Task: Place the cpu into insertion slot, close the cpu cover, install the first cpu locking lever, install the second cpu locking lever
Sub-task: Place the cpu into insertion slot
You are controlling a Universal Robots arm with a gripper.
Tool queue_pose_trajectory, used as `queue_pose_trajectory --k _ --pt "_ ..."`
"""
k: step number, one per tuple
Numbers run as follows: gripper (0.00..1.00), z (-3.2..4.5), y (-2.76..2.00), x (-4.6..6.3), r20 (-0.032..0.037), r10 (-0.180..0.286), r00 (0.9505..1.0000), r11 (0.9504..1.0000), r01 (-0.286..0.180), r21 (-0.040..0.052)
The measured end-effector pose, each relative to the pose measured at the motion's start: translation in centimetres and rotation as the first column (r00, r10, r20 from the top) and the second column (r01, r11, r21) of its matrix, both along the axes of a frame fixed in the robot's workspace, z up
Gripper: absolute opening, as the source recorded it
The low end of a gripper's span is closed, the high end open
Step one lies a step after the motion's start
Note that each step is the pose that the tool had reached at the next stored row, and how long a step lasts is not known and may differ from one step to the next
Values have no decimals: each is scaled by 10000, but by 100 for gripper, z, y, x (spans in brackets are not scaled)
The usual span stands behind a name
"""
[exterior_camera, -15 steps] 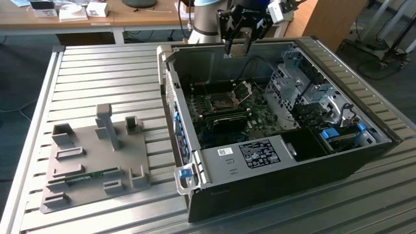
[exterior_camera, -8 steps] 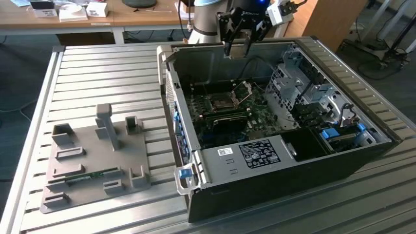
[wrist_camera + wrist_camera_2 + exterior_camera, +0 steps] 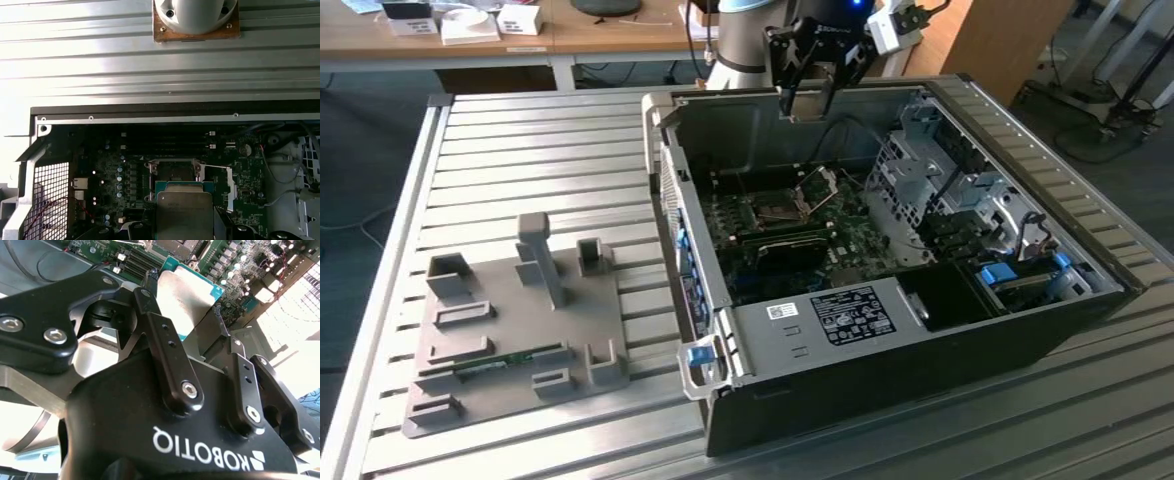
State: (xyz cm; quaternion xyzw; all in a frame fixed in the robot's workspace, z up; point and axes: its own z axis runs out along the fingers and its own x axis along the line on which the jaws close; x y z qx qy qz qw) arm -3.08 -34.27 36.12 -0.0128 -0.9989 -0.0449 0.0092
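- Silvery-grey cpu (image 3: pixel 807 110) is hanging in the clenched gripper (image 3: pixel 811 100) in the exterior view, above one edge of the computer case (image 3: pixel 894 390); the cpu cover (image 3: pixel 822 186) is standing raised, so the insertion slot (image 3: pixel 781 207) is lying free.
- In the second wrist view the fingers (image 3: pixel 167 347) are pinching the cpu (image 3: pixel 187 295) by two opposite edges, probably to keep it flat.
- In the first wrist view the cpu (image 3: pixel 185 212) is hovering near the insertion slot (image 3: pixel 174 171), not yet in it.

Open computer case (image 3: pixel 881 385) on slatted metal table (image 3: pixel 534 150), grey fixture tray (image 3: pixel 507 312) beside.
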Motion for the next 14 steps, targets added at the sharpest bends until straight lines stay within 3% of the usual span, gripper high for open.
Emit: queue_pose_trajectory --k 14 --pt "54 -14 0 0 1 0 10000 10000 0 3"
